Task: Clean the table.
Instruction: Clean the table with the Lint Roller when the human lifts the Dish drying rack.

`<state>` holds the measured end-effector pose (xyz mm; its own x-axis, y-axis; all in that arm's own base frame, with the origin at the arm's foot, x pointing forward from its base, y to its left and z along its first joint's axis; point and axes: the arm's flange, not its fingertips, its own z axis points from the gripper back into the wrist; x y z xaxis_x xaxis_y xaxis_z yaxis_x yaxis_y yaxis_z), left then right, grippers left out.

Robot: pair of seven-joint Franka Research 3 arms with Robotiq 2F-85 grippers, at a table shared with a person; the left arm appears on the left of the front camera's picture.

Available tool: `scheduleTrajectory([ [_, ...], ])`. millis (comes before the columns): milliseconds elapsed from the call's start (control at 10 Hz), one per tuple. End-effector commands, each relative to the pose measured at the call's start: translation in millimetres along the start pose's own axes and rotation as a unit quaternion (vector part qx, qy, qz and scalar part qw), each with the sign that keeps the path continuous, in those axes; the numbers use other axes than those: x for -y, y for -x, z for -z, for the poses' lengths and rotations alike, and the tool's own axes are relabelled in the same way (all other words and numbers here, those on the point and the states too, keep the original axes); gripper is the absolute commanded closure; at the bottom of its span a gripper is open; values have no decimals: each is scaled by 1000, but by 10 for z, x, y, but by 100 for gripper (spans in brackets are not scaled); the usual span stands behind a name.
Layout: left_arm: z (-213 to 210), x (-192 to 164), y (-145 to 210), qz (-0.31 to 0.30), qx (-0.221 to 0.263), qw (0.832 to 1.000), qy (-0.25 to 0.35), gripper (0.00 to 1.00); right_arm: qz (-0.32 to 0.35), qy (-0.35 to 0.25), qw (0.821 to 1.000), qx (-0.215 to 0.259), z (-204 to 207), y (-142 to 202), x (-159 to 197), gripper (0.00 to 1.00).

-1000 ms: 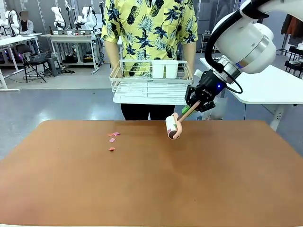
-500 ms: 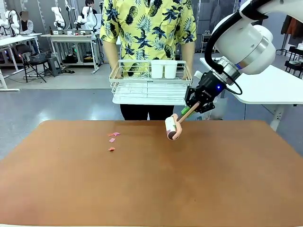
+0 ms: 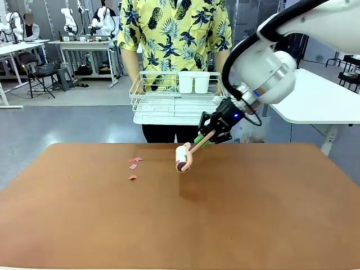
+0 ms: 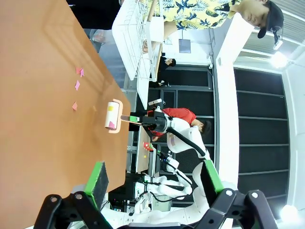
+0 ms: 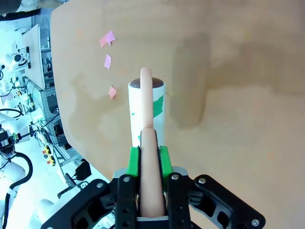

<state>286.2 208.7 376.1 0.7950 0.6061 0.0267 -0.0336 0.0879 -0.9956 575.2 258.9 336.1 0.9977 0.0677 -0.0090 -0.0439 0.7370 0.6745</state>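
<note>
Tabletop (image 3: pixel 180 225), reddish-brown and matte, spreads beneath both my arms, from the near edge to the person's side. My left gripper (image 4: pixel 156 175) hangs above its near part with the green pads spread wide and nothing between them. Farther out, my right gripper (image 3: pixel 209 136) is clenched on the pale pink handle of a lint roller (image 3: pixel 183 157). The handle is squeezed between the two green pads (image 5: pixel 135 160), and the white roll points away from the fingers, down toward the far middle of the surface. The roll's shadow falls apart from it on the brown top, so the roll hangs above the surface rather than on it. The surface lies below and ahead of this gripper, untouched by it. To my left of the roll, near but apart from it, a few small pink paper scraps (image 3: pixel 134 167) lie on the top. Beyond the far edge stands a person (image 3: pixel 177 34) in a yellow patterned shirt, holding a white wire dish rack (image 3: pixel 169 104) with two white containers (image 3: pixel 195 82) in it.
</note>
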Motion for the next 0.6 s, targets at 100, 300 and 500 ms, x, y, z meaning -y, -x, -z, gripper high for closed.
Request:
scheduleTrajectory([
  [100, -42, 10, 23, 11, -6, 1000, 3, 0, 51, -28, 998, -3, 410, -254, -159, 79],
  [300, -42, 10, 23, 11, -6, 1000, 3, 0, 57, -41, 998, -9, 553, -261, -140, 79],
  [500, -42, 10, 23, 11, -6, 1000, 3, 0, 62, -44, 997, -8, 629, -246, -88, 79],
])
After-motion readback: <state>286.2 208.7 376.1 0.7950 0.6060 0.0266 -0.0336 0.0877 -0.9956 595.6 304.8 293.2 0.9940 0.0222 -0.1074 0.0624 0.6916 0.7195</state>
